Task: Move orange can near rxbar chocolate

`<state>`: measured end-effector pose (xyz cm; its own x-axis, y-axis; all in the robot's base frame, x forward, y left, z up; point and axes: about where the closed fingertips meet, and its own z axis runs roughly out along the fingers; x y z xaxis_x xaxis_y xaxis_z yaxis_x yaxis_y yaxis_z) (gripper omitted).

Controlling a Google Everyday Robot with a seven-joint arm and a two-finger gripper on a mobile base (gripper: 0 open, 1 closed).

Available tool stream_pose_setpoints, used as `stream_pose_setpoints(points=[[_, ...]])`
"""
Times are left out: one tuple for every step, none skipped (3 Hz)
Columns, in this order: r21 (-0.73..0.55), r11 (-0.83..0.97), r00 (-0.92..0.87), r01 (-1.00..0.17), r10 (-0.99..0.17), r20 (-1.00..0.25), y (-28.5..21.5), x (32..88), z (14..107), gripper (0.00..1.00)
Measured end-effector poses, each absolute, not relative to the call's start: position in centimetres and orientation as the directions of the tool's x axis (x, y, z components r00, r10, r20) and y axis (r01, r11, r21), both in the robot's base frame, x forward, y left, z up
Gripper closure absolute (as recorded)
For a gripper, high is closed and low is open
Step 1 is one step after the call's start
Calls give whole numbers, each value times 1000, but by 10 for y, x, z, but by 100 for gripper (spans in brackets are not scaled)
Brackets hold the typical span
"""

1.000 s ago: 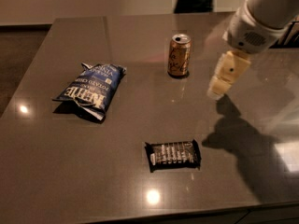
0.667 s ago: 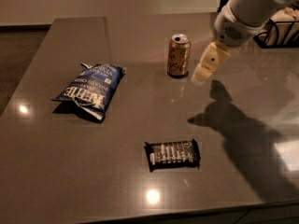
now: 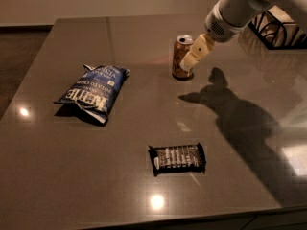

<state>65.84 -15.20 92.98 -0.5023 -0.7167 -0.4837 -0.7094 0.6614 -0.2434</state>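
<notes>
The orange can stands upright on the grey table, toward the back middle. The rxbar chocolate, a flat black bar with white text, lies nearer the front, well apart from the can. My gripper comes in from the upper right on a white arm and its cream fingers overlap the can's right side. I cannot tell whether it touches the can.
A blue chip bag lies on the table's left side. A dark wire rack stands at the back right. The arm's shadow falls across the right part of the table. The table's front edge runs along the bottom.
The gripper has moved left and toward the can, from well right of it to overlapping its right side in view. The can, bar and bag have not moved.
</notes>
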Motion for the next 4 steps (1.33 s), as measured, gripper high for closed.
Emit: stream_pose_setpoints(points=[[-199,701,-527,-685,-666,-529,-143,685,920,0],[-151,706,-529,-692,-638,-560,-130,696,914,0],[-120,700,-526,-704,-627,-575,-120,700,913,10],[-100,692,-522,-715,-623,-583,-115,700,914,33]])
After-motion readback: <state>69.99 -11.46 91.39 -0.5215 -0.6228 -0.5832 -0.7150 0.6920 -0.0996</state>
